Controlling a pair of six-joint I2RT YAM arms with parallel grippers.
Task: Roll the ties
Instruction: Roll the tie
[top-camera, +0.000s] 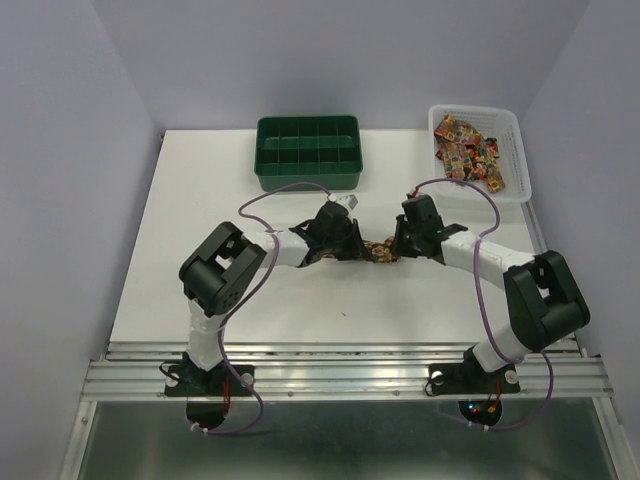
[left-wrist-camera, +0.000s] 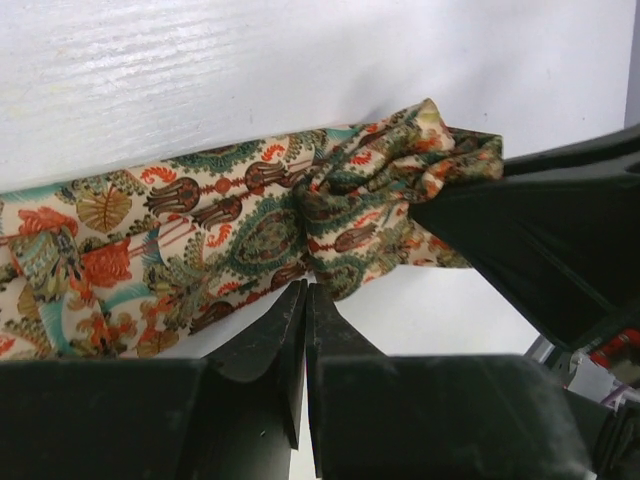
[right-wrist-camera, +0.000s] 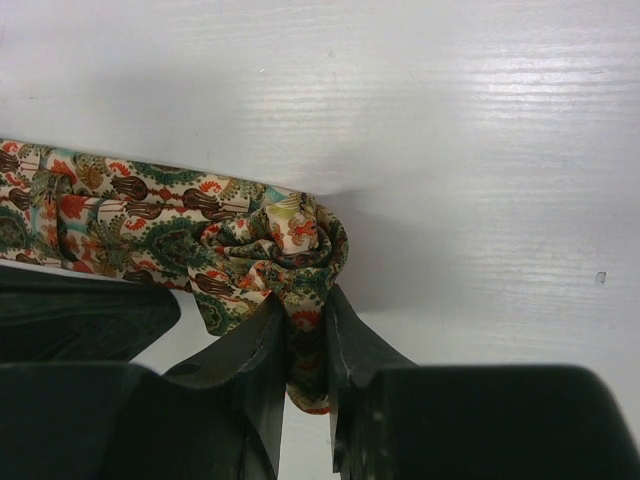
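Note:
A tie (left-wrist-camera: 200, 240) in a cream, green and red paisley pattern lies across the white table between the two arms (top-camera: 378, 252). One end is bunched into a loose roll (right-wrist-camera: 300, 245). My right gripper (right-wrist-camera: 305, 310) is shut on that rolled end, with fabric pinched between its fingers. In the left wrist view the right gripper's black fingers (left-wrist-camera: 540, 230) hold the same bunched end. My left gripper (left-wrist-camera: 305, 292) hovers just beside the tie's near edge. Its jaws are pressed almost together and hold nothing. From above, the two grippers meet near the table's middle (top-camera: 365, 248).
A green compartment tray (top-camera: 307, 180) stands at the back centre. A white basket (top-camera: 520, 160) at the back right holds a heap of colourful pieces (top-camera: 468, 152). Purple walls close in both sides, and a metal rail runs along the near edge.

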